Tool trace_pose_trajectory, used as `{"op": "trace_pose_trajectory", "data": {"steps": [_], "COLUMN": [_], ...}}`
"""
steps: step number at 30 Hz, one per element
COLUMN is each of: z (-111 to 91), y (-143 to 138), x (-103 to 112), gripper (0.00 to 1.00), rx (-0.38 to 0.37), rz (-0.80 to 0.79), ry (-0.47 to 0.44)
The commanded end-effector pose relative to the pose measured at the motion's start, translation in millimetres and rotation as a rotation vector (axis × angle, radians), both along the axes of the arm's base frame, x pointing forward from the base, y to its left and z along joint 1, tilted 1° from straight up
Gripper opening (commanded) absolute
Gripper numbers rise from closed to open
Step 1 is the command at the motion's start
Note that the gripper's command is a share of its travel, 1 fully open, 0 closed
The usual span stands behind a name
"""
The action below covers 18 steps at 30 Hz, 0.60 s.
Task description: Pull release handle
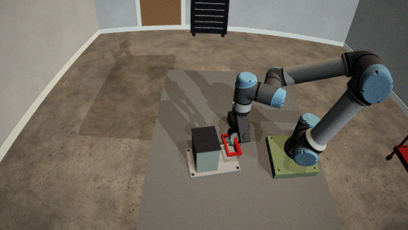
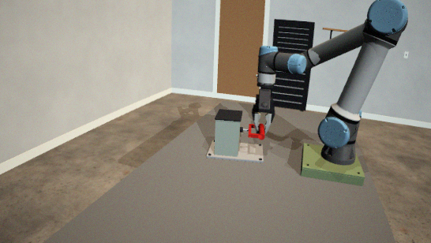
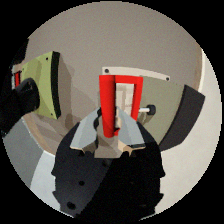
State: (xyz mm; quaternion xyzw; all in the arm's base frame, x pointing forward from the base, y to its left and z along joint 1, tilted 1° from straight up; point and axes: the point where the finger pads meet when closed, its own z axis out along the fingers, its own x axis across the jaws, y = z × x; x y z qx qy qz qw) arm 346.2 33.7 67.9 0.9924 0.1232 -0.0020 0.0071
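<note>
A red release handle (image 1: 235, 145) sticks out from the right side of a pale box with a black top (image 1: 205, 153), which stands on a light baseplate (image 1: 214, 168). A thin rod (image 3: 146, 109) joins the handle to the box. My gripper (image 1: 235, 141) comes down from above and is shut on the outer bar of the red handle (image 3: 107, 107). In the exterior view the gripper (image 2: 260, 128) holds the handle (image 2: 256, 134) a short way out from the box (image 2: 227, 133). The fingers touch only the grip.
The arm's green base (image 1: 291, 161) stands to the right of the baseplate. A black rack (image 1: 209, 16) and a brown door (image 1: 160, 12) are at the far wall. A red object (image 1: 400, 153) shows at the right edge.
</note>
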Motion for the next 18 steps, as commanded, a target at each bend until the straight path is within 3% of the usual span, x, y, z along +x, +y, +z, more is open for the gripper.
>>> {"op": "trace_pose_trajectory", "data": {"steps": [1,18], "z": [0,0], "y": [-2,-10], "x": [-8,-41], "gripper": [0.0,0.0], "rx": [0.0,0.0], "rz": [0.0,0.0], "ry": [0.0,0.0]}}
